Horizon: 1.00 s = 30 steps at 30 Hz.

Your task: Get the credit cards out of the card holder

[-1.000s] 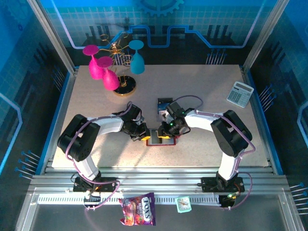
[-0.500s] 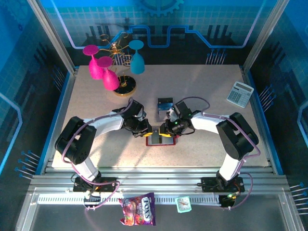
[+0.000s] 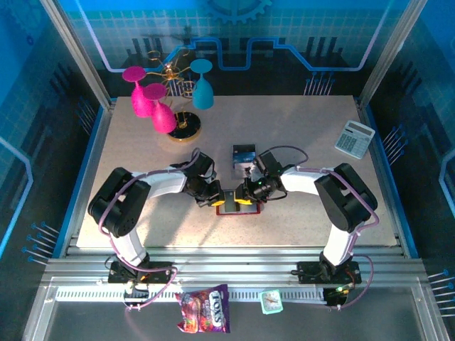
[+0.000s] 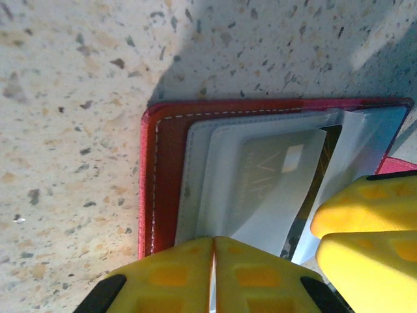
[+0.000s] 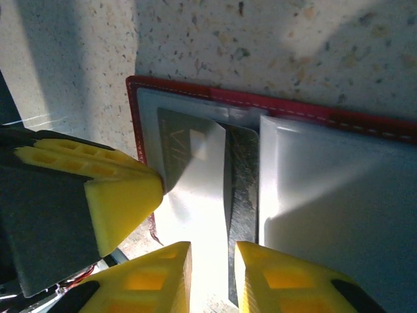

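From above, the open red holder (image 3: 242, 211) lay on the surface (image 3: 306, 135) directly under both jaws. In the left wrist view, the left jaws were pressed shut at the holder's edge, and a pale card (image 4: 273, 176) lay in its pocket just ahead of them. In the right wrist view, the right jaws stood narrowly apart, with the dark card (image 5: 241, 189) reaching their gap.

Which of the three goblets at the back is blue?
The rightmost goblet, right of the gold stand. The left goblet and middle goblet are pink.
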Each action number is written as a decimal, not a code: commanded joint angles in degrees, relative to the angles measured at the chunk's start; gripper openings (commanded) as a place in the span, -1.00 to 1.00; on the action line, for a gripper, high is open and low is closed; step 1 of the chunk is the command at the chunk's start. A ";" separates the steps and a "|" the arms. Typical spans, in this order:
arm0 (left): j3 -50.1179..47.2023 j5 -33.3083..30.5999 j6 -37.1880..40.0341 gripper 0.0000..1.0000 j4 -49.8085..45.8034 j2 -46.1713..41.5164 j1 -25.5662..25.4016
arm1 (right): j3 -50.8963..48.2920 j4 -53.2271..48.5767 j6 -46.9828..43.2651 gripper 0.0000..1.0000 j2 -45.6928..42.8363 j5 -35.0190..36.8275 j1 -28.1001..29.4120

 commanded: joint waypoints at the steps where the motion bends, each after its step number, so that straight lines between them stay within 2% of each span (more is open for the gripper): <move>1: -2.11 -1.63 0.59 -0.79 -0.95 1.52 -0.27 | 0.11 -3.17 -2.18 -0.49 0.42 1.62 -0.75; 11: -2.30 -2.06 0.90 -0.80 -1.58 1.44 -0.27 | 0.81 -5.80 -3.80 -0.50 1.16 2.84 -0.70; 22: -2.41 -1.88 1.07 -0.81 -1.61 1.61 -0.27 | -3.87 6.96 3.10 -0.55 1.98 -4.68 -1.01; 30: -2.66 -2.14 1.25 -0.82 -1.74 1.31 -0.30 | -6.53 10.80 5.47 -0.70 0.36 -5.53 -1.96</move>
